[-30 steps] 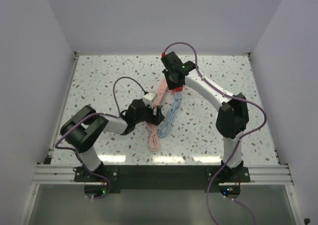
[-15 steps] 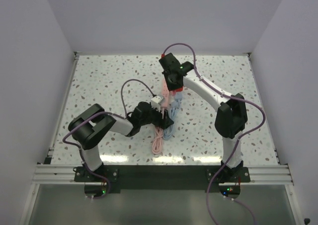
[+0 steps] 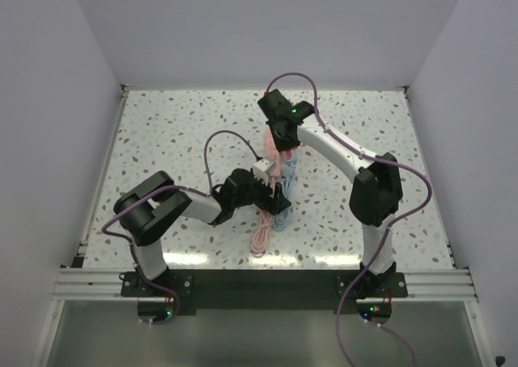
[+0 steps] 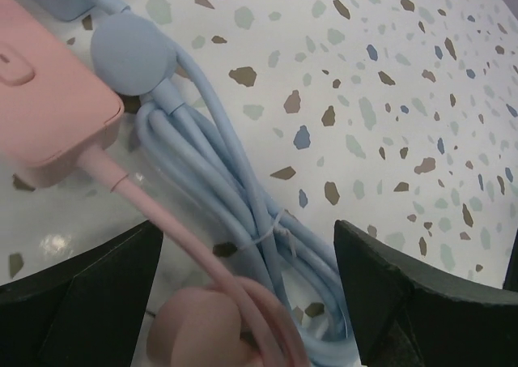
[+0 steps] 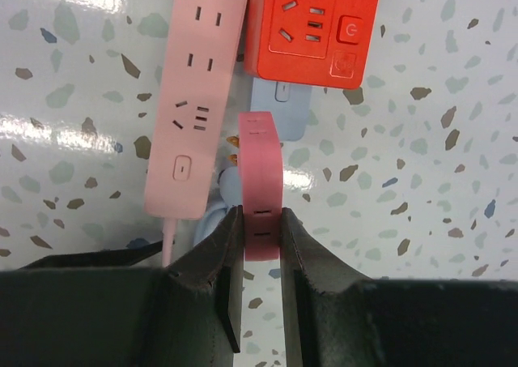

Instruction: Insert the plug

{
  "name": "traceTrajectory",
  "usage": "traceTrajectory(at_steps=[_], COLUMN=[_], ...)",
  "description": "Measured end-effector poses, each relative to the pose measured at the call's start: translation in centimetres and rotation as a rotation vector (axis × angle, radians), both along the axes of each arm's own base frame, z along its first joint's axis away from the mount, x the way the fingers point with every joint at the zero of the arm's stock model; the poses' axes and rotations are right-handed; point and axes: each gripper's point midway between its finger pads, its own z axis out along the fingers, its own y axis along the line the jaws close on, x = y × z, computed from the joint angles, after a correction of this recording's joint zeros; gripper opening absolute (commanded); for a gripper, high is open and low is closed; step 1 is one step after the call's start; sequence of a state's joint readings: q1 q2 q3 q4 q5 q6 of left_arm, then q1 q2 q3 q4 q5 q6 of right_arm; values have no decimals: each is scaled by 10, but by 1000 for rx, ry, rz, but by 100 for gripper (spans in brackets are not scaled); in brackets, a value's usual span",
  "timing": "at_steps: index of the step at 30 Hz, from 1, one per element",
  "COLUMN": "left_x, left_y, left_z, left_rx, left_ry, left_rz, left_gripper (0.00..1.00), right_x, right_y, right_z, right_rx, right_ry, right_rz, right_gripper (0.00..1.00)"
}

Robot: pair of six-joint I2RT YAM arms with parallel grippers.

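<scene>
White walls close in a speckled terrazzo tabletop (image 3: pixel 162 132), and the work sits around its middle. The right gripper (image 5: pixel 261 215) has its two dark fingers clamped on the lower half of a flat pink plug (image 5: pixel 261 152). The plug is held on edge, so its brass pins (image 5: pixel 234 152) stick out sideways toward the long pink plastic power strip (image 5: pixel 198 91) lying just beside it. Gripping low on the body leaves the pin end free, which an insertion needs. The pins face along the table rather than down into the sockets, though, so I judge the wrist must roll before the plug can go in. Just past the plug lies a pale blue block (image 5: pixel 285 108), partly under a square red socket block (image 5: pixel 316 23) with its own outlet and switch. I cannot tell which outlet is meant, but the plug hangs nearest the strip's lower three-hole socket. Nearer the robot, the left gripper (image 4: pixel 247 245) has its fingers spread wide with nothing pinched, hovering low by the strip's near end. The strip's pink cable (image 4: pixel 154 213) and a tied bundle of pale blue cable (image 4: pixel 218 164) run between the fingers. It is on the move, having just shifted the strip and its slack, and holds neither steady — a light strip would likely slide when the plug is pushed. The plug is not yet seated.
</scene>
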State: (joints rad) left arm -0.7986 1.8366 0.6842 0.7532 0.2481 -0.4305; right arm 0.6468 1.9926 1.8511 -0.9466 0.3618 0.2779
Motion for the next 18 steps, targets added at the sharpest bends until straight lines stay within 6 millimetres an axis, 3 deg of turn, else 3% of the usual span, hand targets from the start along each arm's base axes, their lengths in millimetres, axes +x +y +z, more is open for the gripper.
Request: traceTrajectory(at_steps=[5, 12, 14, 18], left_x=[-1, 14, 20, 31], left_y=[45, 97, 113, 150], left_z=[23, 64, 64, 45], left_rx=[-10, -61, -57, -12], left_ry=[-46, -154, -164, -135], left_rz=[103, 286, 342, 458], left_gripper=[100, 100, 100, 100], right_x=[-4, -2, -4, -7], right_y=[1, 28, 32, 35], right_z=[3, 3, -1, -12], right_rx=[-36, -82, -101, -155], right_ry=[8, -18, -10, 9], right_rz=[3, 30, 36, 36], right_gripper=[0, 0, 0, 0])
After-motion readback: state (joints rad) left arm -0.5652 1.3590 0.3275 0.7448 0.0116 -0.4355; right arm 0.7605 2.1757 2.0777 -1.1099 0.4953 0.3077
